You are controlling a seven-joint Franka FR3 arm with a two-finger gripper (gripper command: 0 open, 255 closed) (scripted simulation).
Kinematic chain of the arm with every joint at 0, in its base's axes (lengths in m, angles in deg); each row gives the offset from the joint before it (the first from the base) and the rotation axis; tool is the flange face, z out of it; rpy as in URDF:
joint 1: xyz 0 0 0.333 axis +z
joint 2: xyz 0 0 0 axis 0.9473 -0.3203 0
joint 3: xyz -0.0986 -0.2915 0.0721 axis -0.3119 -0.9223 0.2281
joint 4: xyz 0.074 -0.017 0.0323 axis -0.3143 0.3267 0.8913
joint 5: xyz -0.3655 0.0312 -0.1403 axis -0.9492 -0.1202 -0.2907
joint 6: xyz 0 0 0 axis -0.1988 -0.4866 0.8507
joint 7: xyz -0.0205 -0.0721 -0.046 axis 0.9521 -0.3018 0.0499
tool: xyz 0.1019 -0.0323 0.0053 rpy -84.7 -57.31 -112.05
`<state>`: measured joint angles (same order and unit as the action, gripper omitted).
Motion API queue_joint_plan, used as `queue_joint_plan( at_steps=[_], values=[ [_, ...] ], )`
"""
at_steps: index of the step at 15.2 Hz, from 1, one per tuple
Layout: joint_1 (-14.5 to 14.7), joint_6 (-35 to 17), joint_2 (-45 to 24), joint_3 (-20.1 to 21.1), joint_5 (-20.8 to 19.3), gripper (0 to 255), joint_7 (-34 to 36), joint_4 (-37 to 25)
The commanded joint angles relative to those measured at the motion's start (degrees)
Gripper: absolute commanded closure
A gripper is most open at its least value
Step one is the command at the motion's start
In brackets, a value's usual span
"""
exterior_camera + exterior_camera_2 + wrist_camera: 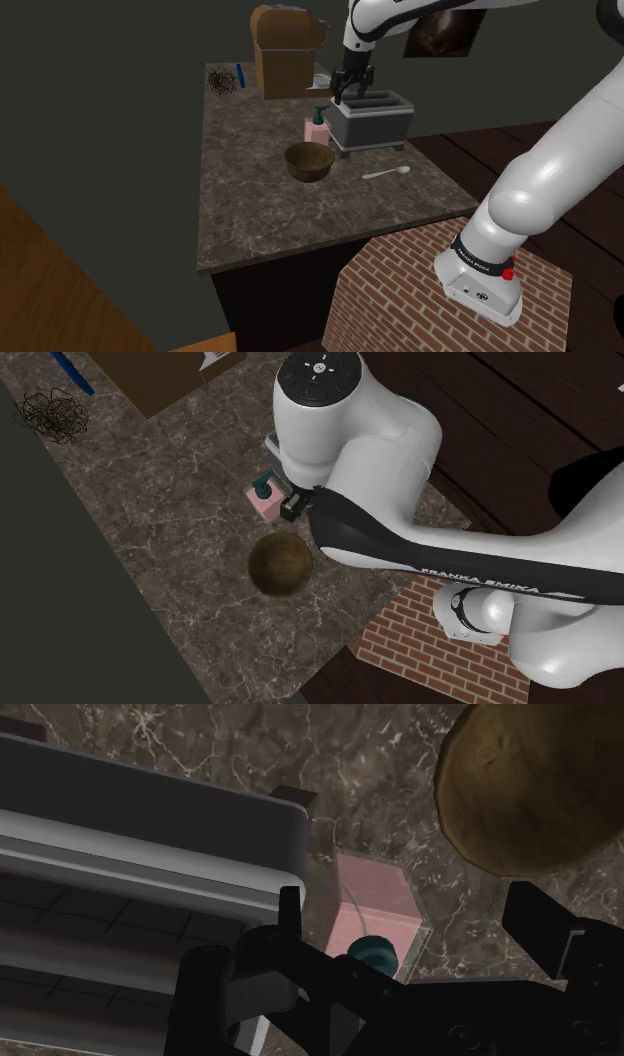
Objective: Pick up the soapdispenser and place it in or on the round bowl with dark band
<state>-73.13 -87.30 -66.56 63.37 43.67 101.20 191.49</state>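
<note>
One grey two-slot toaster stands on a single dark marbled stone countertop. Just beside it is one pink soap dispenser with a teal pump, near it one round brown bowl, and in front of it, in the shoulder view, one white spoon. Farther from the toaster lie one tall brown box, one dark tangle of wire and one thin blue stick, while one brick-patterned stand sits well apart from it, off the countertop.
</note>
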Motion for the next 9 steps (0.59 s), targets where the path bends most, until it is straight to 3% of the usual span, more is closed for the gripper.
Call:
queue_joint_plan(
  at_steps=[1, 9],
  values=[
    [-0.11, -1.46, -4.70, -0.06, -0.21, 0, 0.38, -3.48],
    [-0.71, -4.03, -22.43, -0.67, -0.82, 0, 1.32, -19.38]
  ],
)
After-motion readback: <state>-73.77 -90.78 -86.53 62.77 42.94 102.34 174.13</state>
